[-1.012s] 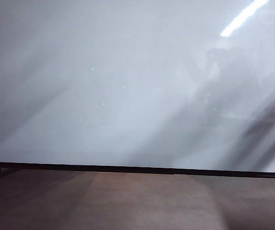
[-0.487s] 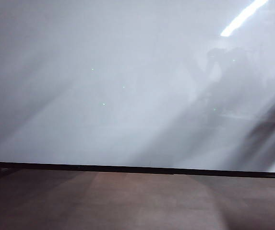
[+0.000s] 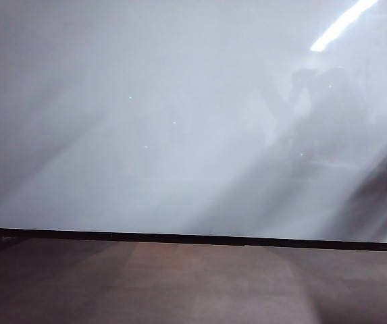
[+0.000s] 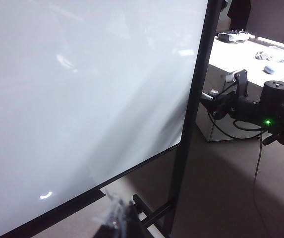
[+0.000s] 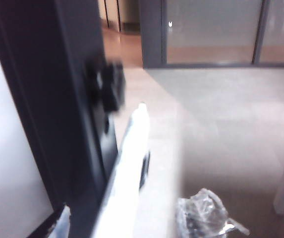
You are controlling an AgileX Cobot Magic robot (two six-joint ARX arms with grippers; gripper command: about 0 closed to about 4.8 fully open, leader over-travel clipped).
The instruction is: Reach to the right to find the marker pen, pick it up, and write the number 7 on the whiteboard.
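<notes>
- Exterior view: whiteboard (image 3: pixel 179 121) fills nearly the whole frame, glossy white, w/ a thin black frame along its lower edge and right side.
- Bright light streak (image 3: pixel 342 23) in the upper right of the frame; dim grey reflections below it, centre-right.
- Brown-grey floor (image 3: pixel 193 283) runs across the bottom strip of the frame.
- No arm or claw in the exterior view.
- Left wrist view: whiteboard seen at an angle, its black side post (image 4: pixel 196 99) running down to a foot on the floor.
- Right arm (image 4: pixel 251 106) sits beyond that post, off the board's edge, w/ a green light lit and cables looping under it.
- Left gripper (image 4: pixel 114 218): only a blurred, plastic-wrapped bit shows at the picture's edge, near the board's lower corner. It is clenched.
- Right wrist view, blurry: marker pen (image 5: pixel 132 158) is a pale slim shaft lying just beside the board's dark post.
- Right gripper (image 5: pixel 137 220) is at the pen: one plastic-wrapped finger (image 5: pixel 206 213) stands apart from the shaft, so the claw looks released and not clenched on the pen.
- Grey floor and glass partitions lie behind.
</notes>
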